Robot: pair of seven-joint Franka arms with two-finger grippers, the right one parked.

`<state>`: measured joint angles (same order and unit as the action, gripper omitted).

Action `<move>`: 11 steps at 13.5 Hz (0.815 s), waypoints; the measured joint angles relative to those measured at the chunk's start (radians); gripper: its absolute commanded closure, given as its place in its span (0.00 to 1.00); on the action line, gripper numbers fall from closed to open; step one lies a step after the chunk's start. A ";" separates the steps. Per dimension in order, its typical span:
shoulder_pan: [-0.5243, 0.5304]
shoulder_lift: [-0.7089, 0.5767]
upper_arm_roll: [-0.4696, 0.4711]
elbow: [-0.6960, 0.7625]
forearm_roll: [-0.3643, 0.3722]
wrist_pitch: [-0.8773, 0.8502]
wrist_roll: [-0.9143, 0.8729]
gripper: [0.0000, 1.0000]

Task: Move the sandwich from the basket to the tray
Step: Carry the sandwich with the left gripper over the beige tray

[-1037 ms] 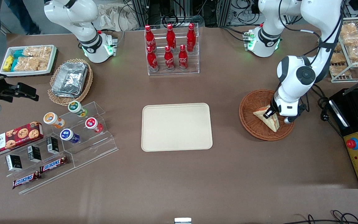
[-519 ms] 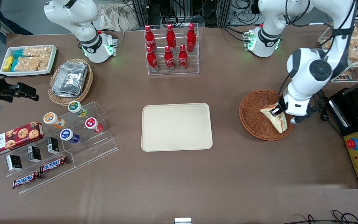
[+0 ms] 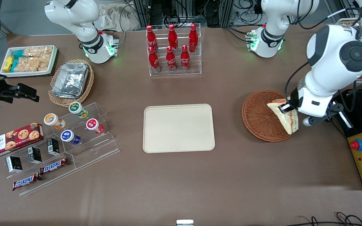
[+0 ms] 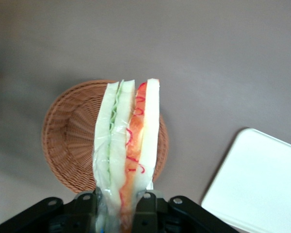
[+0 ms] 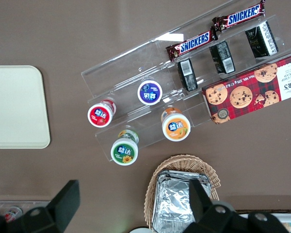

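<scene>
I have the sandwich (image 3: 286, 116) in the air above the basket (image 3: 259, 116), over the rim on the working arm's side, hanging with its long axis running down and away from the gripper (image 3: 284, 108), its lower tip nearer the front camera than the pinched end. In the wrist view the sandwich (image 4: 127, 145) sticks straight out from between the fingers (image 4: 144, 211), layered edge facing the camera: pale bread slabs, a green strip along one side, red curls and orange filling along the other, all under shiny clear wrap. My gripper (image 4: 120, 213) is closed down tight on the near end of the wedge, the two black fingers pressing the wrap from either side. The left arm (image 3: 335, 62) comes in from the working arm's end of the table, its big white elbow joint high and close to the front camera, the wrist bent down toward the basket. The basket (image 4: 72, 136) is round and shallow, reddish-brown woven wicker with ribs fanning out from the centre, and I see nothing else in it. The tray (image 3: 178, 128) sits flat in the middle of the brown table (image 3: 231, 175), well apart from the basket toward the parked arm's end; it is a smooth cream-beige rectangle with rounded corners and a low rim, and two corners of the tray (image 4: 257, 184) show in the wrist view too.
</scene>
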<state>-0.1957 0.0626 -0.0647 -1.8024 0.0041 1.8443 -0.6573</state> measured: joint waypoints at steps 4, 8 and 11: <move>-0.066 0.065 -0.113 0.014 -0.012 0.013 -0.005 1.00; -0.102 0.181 -0.205 0.014 -0.014 0.120 -0.012 1.00; -0.141 0.280 -0.208 0.014 -0.012 0.247 -0.009 1.00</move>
<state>-0.3369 0.3425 -0.2725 -1.7889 -0.0081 2.0911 -0.6661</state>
